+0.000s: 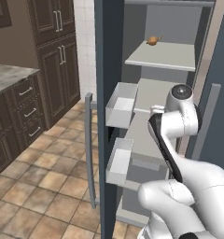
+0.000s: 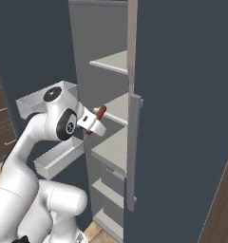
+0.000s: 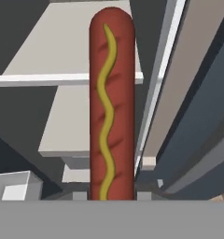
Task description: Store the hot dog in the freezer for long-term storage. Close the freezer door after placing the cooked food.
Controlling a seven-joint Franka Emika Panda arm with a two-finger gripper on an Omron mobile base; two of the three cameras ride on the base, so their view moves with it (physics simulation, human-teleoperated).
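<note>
The hot dog, a reddish-brown sausage with a wavy mustard line, stands upright in my gripper, which is shut on its lower end. In the right base view the hot dog pokes up from the white hand, just in front of the open freezer at middle-shelf height. The hand view looks past it onto pale grey shelves. The freezer door stands open, edge-on, with white bins inside and a grey bar handle.
A tan roundish food sits on the upper shelf. The plain slate-blue door with its grey handle flanks the freezer on the right. Dark brown cabinets and a counter stand left, over tiled floor.
</note>
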